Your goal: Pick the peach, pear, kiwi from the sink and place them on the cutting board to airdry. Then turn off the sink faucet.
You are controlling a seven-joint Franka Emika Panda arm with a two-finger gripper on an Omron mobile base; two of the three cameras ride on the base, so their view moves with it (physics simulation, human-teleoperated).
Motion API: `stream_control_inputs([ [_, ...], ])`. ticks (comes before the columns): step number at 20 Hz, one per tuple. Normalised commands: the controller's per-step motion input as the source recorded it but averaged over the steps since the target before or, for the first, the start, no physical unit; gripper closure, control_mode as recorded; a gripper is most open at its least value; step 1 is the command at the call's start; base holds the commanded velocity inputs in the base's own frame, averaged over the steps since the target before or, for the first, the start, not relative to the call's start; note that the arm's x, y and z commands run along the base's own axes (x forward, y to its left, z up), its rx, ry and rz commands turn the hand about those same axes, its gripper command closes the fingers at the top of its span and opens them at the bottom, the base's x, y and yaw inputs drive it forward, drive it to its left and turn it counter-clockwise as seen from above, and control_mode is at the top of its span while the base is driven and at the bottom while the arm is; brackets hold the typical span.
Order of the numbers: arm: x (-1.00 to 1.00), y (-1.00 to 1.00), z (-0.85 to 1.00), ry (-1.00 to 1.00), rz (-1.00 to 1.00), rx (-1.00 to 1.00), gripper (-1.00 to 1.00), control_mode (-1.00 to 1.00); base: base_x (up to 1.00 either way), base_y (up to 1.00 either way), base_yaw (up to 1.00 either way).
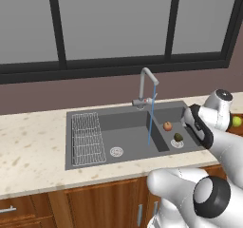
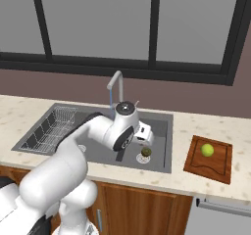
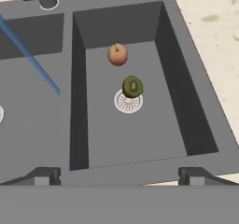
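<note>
Left base view: the end effector hangs over the right basin of the sink. The peach and the kiwi lie in that basin just below it, the kiwi resting at the drain. The pear shows beyond the arm, well off to the end effector's far side and out of the sink. Water runs in a thin blue line from the sink faucet, so the tap is not yet off.

Right base view: the pear sits on the cutting board, on the surface well to the side of the end effector. One fruit of three is placed (a third of the fruit work, by my reckoning). The kiwi lies just beneath the hand.

Hand view: the jaws stand wide apart with nothing between them. Straight ahead lie the kiwi, at the drain's edge, and the peach just beyond it, apart from each other. Two fruits and the faucet remain.
</note>
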Motion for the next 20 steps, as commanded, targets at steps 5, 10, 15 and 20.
stream_control_inputs([
  [5, 0.09, 0.0, -0.06, 0.01, -0.02, 0.0, -1.0, -1.0, 0.0, 0.0, 0.0],
  [10, 0.07, -0.08, -0.03, 0.05, -0.07, 0.05, -1.0, -1.0, 0.0, 0.0, 0.0],
  [15, 0.03, -0.06, -0.13, 0.06, -0.05, 0.08, -1.0, -1.0, 0.0, 0.0, 0.0],
  [20, 0.0, 0.0, -0.1, 0.01, -0.04, 0.04, -1.0, -1.0, 0.0, 0.0, 0.0],
])
